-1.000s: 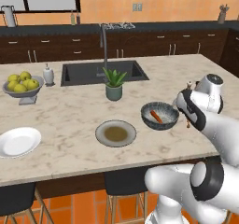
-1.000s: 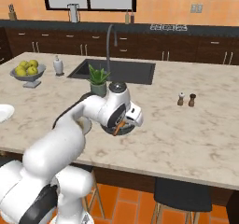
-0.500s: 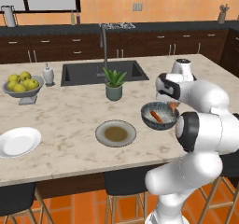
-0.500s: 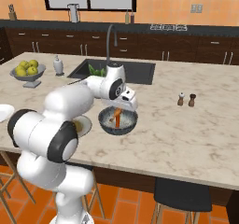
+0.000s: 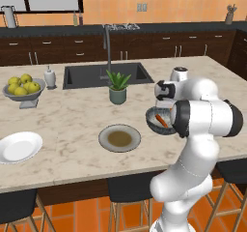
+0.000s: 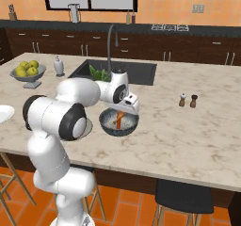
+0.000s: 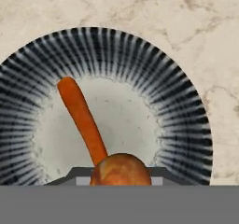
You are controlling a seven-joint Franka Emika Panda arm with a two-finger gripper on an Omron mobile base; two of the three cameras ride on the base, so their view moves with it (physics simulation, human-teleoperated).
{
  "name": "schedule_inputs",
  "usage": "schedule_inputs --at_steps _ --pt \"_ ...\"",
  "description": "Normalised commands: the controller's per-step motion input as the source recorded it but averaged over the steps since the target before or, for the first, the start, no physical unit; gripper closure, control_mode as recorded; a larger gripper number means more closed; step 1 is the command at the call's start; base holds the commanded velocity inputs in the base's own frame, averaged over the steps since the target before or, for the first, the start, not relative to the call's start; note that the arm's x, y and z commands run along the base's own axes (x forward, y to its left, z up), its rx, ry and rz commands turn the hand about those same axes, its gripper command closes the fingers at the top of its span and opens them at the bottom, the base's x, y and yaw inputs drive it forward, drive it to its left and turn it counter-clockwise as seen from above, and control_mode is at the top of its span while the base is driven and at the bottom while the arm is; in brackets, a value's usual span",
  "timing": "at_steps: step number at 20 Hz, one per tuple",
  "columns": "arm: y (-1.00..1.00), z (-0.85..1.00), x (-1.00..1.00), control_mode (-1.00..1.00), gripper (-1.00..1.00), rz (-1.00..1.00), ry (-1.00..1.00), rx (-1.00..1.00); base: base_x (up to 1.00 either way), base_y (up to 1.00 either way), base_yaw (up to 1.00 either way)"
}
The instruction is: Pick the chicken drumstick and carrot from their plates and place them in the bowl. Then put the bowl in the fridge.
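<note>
The carrot is lying in the bowl on the counter. The gripper hangs right above it, clamped on the drumstick.

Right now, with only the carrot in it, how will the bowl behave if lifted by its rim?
The bowl looks rigid and shallow, so tilting could spill. The round carrot may roll inside. The drumstick is still held in the gripper, not yet shifting balance.
</note>
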Motion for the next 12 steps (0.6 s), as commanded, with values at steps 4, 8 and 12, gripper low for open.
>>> schedule_inputs --at_steps 4,8,12 --pt "0.08 -0.37 0.28 -1.0 1.0 0.0 0.0 0.0 0.0 0.0 0.0" --pt "0.01 -0.13 0.17 -1.0 -1.0 0.0 0.0 0.0 0.0 0.0 0.0" --pt "0.0 0.04 0.0 -1.0 -1.0 0.0 0.0 0.0 0.0 0.0 0.0"
